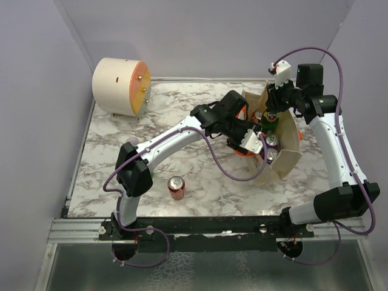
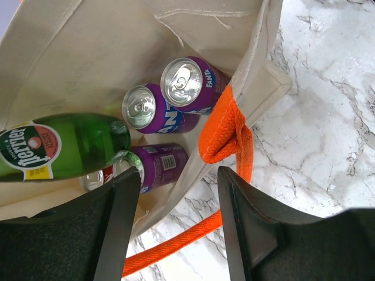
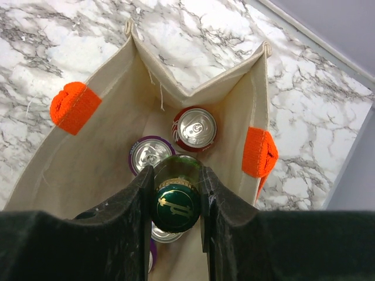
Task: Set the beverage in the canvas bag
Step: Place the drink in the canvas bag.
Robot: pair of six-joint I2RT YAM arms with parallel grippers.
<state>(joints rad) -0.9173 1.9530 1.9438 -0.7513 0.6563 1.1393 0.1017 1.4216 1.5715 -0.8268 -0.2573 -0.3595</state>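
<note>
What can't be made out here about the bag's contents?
Left wrist: green bottle cut off by left edge; can beneath mostly hidden by bottle and left claw.
Right wrist: bottle's body hidden under cap and right claw.
Top external: canvas bag interior partly covered by claws.

Two white-shelled arms (image 1: 170,140) with black joints (image 1: 136,176) and looping purple cables (image 1: 213,159).

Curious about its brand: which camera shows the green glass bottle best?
The left wrist view: the green glass bottle shows its side and label. The right wrist view shows only its cap; the top view, a small dark shape.
</note>
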